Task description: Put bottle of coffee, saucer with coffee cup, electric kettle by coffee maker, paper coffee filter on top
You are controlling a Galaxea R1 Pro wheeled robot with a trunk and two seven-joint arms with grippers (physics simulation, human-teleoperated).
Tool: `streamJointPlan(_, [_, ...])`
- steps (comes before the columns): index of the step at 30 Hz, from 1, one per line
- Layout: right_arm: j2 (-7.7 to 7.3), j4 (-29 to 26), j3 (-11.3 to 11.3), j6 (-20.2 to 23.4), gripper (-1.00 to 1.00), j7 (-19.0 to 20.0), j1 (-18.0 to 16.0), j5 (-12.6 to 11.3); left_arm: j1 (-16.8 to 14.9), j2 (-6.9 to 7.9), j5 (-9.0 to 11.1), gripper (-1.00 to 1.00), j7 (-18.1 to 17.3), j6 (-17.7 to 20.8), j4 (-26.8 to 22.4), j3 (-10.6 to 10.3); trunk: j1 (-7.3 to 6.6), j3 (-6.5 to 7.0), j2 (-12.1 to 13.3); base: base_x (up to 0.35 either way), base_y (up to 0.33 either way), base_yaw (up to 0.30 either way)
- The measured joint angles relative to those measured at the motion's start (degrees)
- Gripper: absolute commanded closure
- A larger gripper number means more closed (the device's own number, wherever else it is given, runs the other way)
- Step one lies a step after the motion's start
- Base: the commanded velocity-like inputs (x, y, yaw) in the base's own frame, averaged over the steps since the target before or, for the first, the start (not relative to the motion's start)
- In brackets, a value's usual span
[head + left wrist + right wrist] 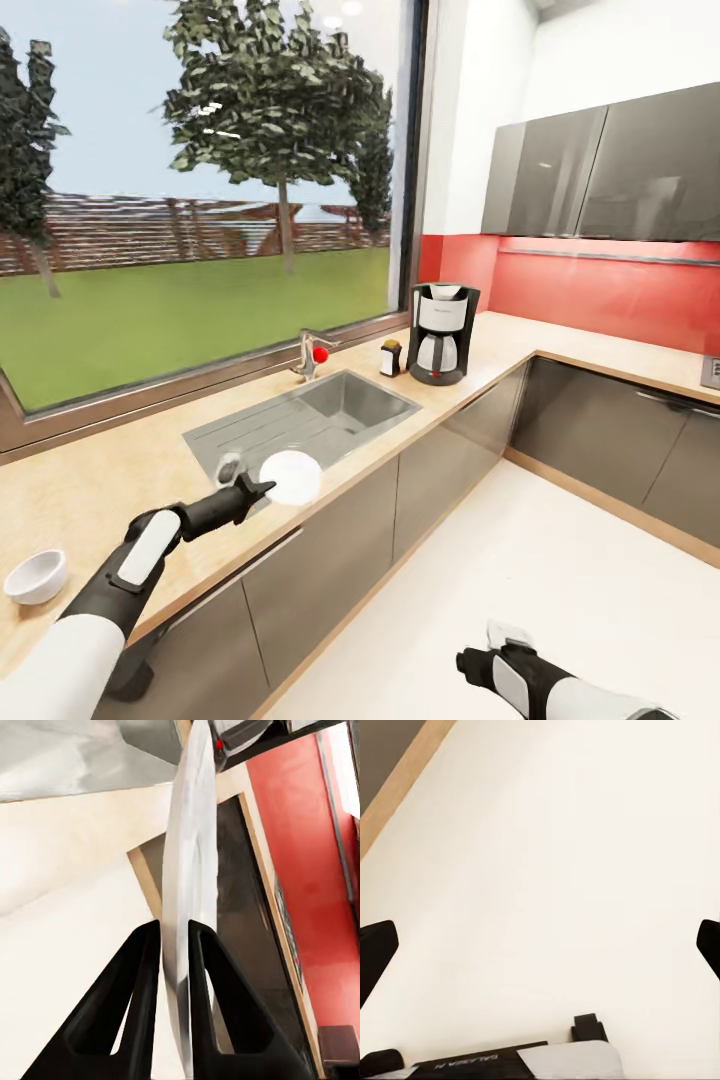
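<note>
It was a home kitchen: a wooden worktop held a steel sink and coffee maker, with grey cabinets above a red splashback

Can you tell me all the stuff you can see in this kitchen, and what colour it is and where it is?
Coffee maker: one, black and silver, on the counter's corner.
Jar: one, small, dark-lidded, left of the coffee maker.
Tap: one, metal, red knob, behind the sink.
Sink: one, grey, set in the counter.
Cup: one, white, on the counter's near left.
Saucer: one, white, held on edge over the counter's front.
Cabinets: dark grey, on the wall above red tiles.
Left tool: black, shut on the saucer.
Right tool: black, open, low over the floor.
</note>
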Motion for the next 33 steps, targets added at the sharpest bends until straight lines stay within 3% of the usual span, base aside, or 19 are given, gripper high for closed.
streamJointPlan(4, [-0.24,0.05,-0.11,0.04,-1.00,0.12,1.38,-0.12,1.94,-0.11,0.35,1.00,-0.18,-2.71,1.70,-0.06,0.00,0.00,0.00,0.000,0.000,0.000])
streamJointPlan(12, [-0.50,0.04,-0.20,-0.04,-1.00,-0.06,4.41,-0.23,2.60,0.12,0.54,1.00,-1.89,-2.85,1.84,0.03,0.00,0.01,-0.01,0.000,0.000,-0.038])
streamJointPlan(15, [-0.52,0.04,-0.18,-0.04,-1.00,-0.23,4.91,-0.25,3.20,0.49,0.27,1.00,-5.75,-2.91,1.92,0.12,0.00,0.01,-0.01,0.000,0.000,-0.242])
streamJointPlan(17, [-0.50,0.08,-0.16,-0.04,-1.00,-0.27,5.00,-0.21,3.68,0.54,0.32,1.00,-6.52,-2.94,1.91,0.14,0.00,0.01,-0.01,0.000,0.000,-0.270])
streamJointPlan(33, [-0.49,0.10,-0.15,-0.09,-1.00,-0.30,5.63,-0.23,4.13,0.67,0.00,1.00,-6.89,-3.12,1.98,0.23,0.00,0.01,-0.01,0.000,0.000,-0.281])
